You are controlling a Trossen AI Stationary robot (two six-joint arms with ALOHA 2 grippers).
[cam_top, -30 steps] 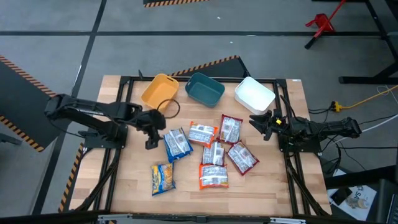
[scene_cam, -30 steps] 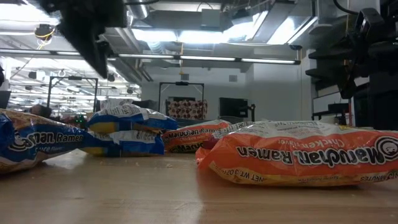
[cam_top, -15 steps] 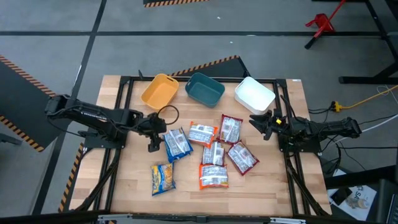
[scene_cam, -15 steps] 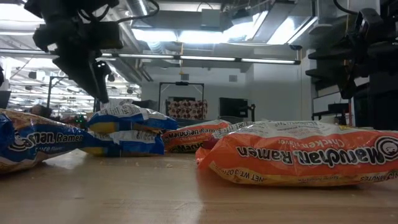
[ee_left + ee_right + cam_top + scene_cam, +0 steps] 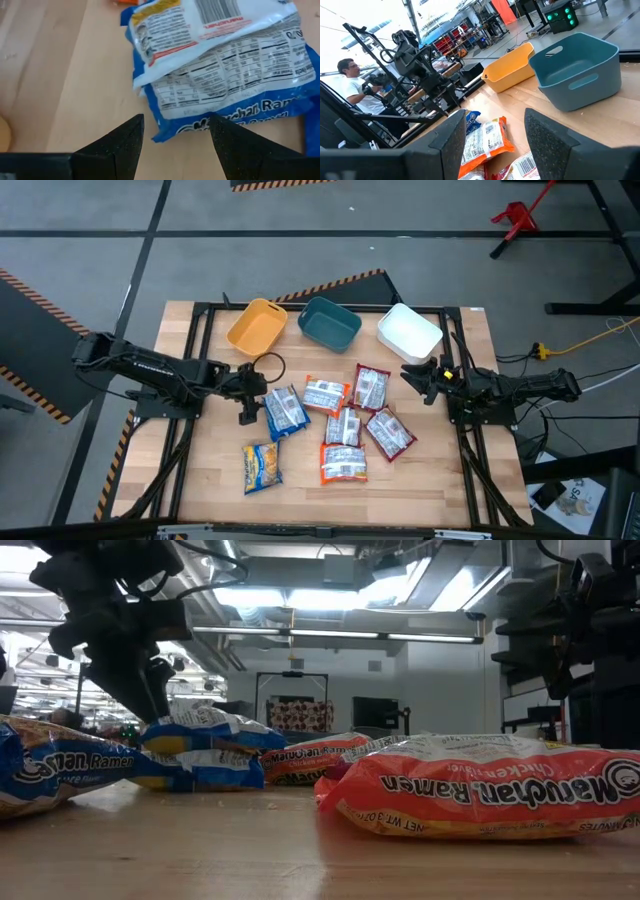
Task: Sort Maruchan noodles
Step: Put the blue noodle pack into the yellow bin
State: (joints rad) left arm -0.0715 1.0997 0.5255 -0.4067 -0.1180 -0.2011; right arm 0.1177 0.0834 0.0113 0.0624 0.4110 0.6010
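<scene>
Several Maruchan packets lie flat mid-table. Two blue-and-yellow ones are stacked, one on the other, and a third lies nearer. Orange packets and dark red ones lie to their right. My left gripper is open, low over the table at the left edge of the blue stack. Its fingers straddle the stack's far left corner. My right gripper waits open at the table's right side.
Three bins stand in a row at the far edge: yellow, teal and white. Bare wood lies left of the blue stack and along the near edge. A person shows in the room beyond the table.
My left gripper has come down toward the table and a little toward the near edge, ending beside the blue stack's left edge. No packet has moved.
</scene>
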